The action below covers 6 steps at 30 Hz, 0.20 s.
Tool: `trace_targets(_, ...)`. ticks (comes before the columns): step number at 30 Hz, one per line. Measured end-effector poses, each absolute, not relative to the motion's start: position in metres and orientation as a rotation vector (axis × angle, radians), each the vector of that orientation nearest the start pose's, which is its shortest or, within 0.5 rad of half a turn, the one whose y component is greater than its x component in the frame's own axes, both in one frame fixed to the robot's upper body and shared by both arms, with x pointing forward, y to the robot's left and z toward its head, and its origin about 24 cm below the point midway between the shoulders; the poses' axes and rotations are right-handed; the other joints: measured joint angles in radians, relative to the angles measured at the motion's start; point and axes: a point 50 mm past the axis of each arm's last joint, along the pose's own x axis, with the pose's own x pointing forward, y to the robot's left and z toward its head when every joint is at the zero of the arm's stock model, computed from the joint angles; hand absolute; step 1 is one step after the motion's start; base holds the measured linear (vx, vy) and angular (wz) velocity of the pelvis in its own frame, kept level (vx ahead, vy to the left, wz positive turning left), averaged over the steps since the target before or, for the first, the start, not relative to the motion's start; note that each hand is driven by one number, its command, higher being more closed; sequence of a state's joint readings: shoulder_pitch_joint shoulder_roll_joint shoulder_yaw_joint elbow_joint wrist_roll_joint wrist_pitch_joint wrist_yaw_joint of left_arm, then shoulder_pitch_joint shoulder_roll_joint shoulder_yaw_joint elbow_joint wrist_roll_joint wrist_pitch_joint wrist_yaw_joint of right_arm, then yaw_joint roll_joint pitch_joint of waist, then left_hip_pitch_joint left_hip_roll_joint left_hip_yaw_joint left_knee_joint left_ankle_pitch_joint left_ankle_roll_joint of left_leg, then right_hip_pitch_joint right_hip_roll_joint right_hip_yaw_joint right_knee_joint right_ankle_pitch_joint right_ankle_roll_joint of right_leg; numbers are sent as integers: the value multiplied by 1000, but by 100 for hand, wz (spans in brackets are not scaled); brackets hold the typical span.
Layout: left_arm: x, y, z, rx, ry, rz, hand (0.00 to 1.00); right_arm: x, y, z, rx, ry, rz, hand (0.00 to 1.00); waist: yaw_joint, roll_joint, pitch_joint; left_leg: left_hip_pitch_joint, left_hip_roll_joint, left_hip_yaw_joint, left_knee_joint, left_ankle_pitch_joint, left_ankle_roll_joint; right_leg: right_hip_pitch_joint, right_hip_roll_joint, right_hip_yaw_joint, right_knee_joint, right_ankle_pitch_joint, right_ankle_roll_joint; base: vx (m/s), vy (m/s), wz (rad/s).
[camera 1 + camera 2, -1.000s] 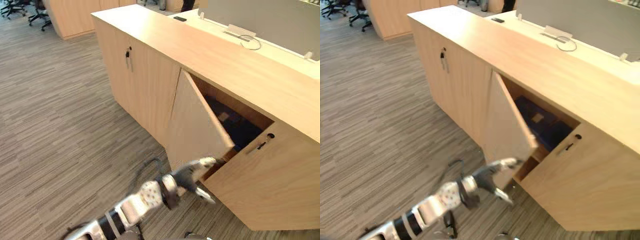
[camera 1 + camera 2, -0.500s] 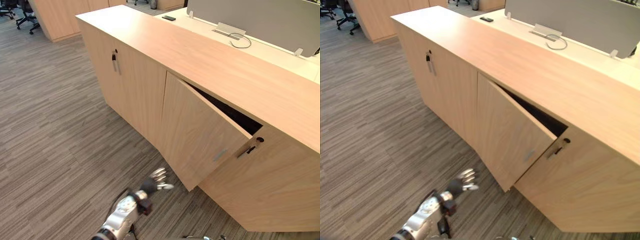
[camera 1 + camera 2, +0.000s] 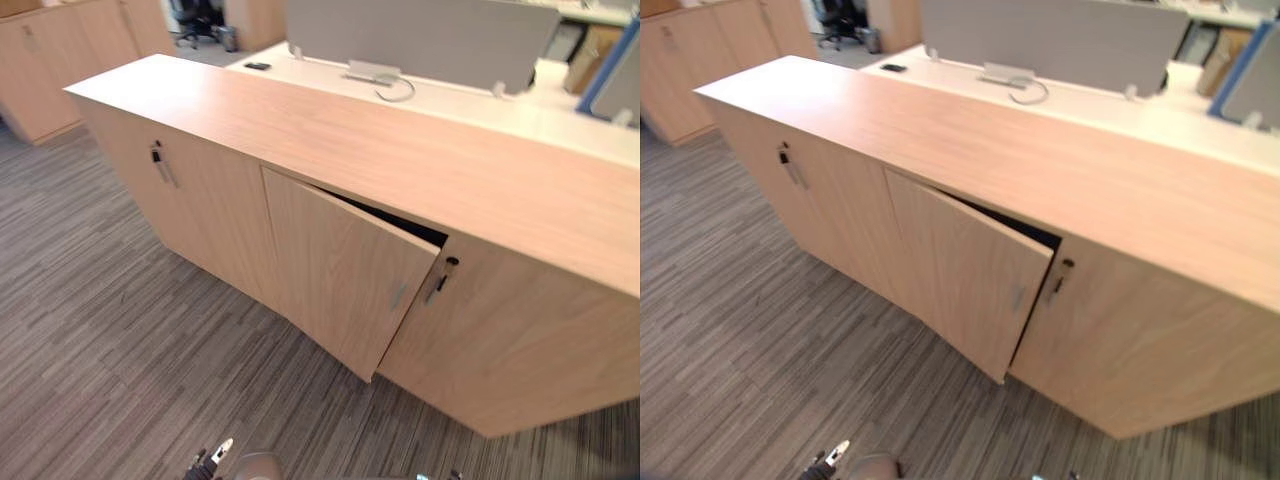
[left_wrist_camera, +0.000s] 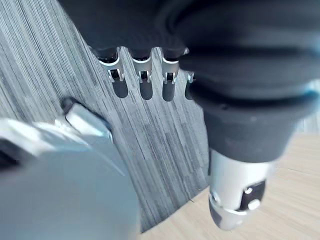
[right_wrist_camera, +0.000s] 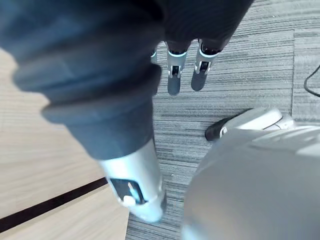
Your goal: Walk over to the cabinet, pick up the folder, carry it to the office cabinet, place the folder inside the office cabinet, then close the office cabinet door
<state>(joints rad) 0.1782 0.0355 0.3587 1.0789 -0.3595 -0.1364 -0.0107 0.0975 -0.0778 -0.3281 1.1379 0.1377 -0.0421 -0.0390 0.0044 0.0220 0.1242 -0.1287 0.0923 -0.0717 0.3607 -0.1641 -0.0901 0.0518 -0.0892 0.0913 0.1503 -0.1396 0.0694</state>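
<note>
Light wood office cabinet (image 3: 400,150), middle door (image 3: 335,270) slightly ajar

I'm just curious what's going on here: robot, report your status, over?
Left hand and right hand open, empty, over the carpet. Office cabinet door ajar, not yet shut. Nothing blocking the door.

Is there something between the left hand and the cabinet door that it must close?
Nothing visible. Only bare carpet lies between the left hand and the door, which stands ajar.

Office (desk (image 3: 560,122), divider (image 3: 420,40), cabinet (image 3: 300,118)).
</note>
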Motion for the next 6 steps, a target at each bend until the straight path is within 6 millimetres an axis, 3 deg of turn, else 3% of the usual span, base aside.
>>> trace_targets(3,36,218,-166,-463,1020,728,0,54,-213,-169,213,1173,-489,0,1,-24,-22,25,-16,53,-31,-2,17,9,-31,23,-39,20,13,46,123,-36)
trace_targets(6,30,217,-167,-470,1035,752,0,43,-211,-170,244,1190,-521,0,-1,-32,-65,57,-33,88,-113,25,27,8,-57,35,-84,41,28,73,59,-27)
